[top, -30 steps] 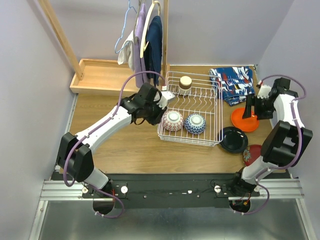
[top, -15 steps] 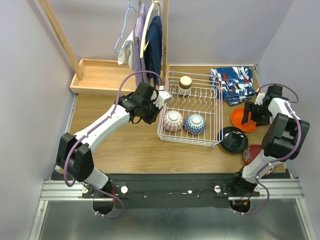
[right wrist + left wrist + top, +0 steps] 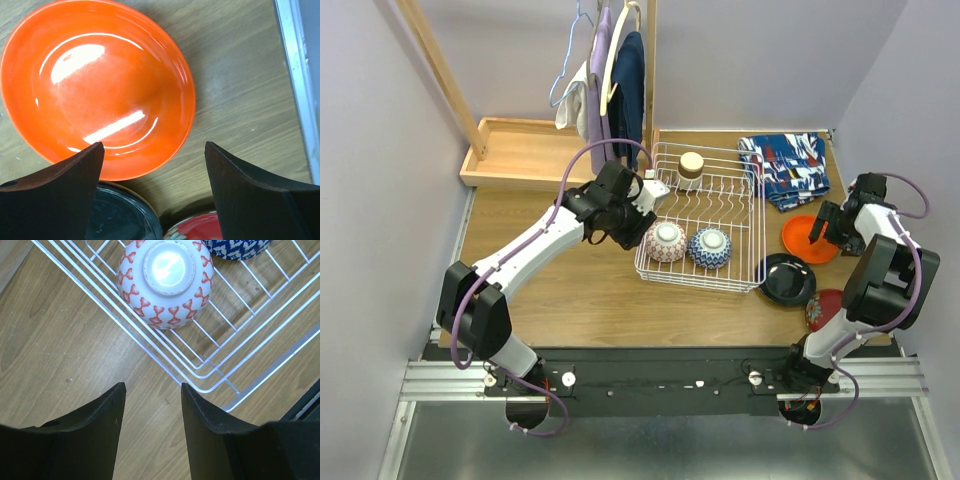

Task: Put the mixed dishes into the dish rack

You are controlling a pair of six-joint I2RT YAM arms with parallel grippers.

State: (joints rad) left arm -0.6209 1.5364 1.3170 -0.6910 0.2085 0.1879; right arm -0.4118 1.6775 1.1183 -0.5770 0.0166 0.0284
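Observation:
The white wire dish rack [image 3: 737, 205] holds the upturned red-white bowl [image 3: 667, 241], the blue-patterned bowl [image 3: 710, 247] and the tan cup [image 3: 691, 165]. My left gripper [image 3: 642, 224] hangs open over the wood just outside the rack's left edge. In the left wrist view, the red-white bowl [image 3: 166, 282] lies ahead of the gripper [image 3: 152, 390], behind the rack's wires [image 3: 240, 375]. Right of the rack lie the orange plate [image 3: 805, 240], black plate [image 3: 788, 279] and dark red plate [image 3: 823, 308]. My right gripper [image 3: 827, 224] is wide open low over the orange plate's [image 3: 95, 85] near rim, with nothing held.
A blue-red patterned cloth [image 3: 785, 168] lies behind the orange plate. A shallow wooden tray [image 3: 520, 152] sits at the back left, with clothes on hangers [image 3: 610, 75] above it. The table's metal edge [image 3: 295, 75] runs close to the right of the plates.
The right gripper has swung from upright over the orange plate down toward its right rim. The left gripper opened wider, shifting slightly beside the rack.

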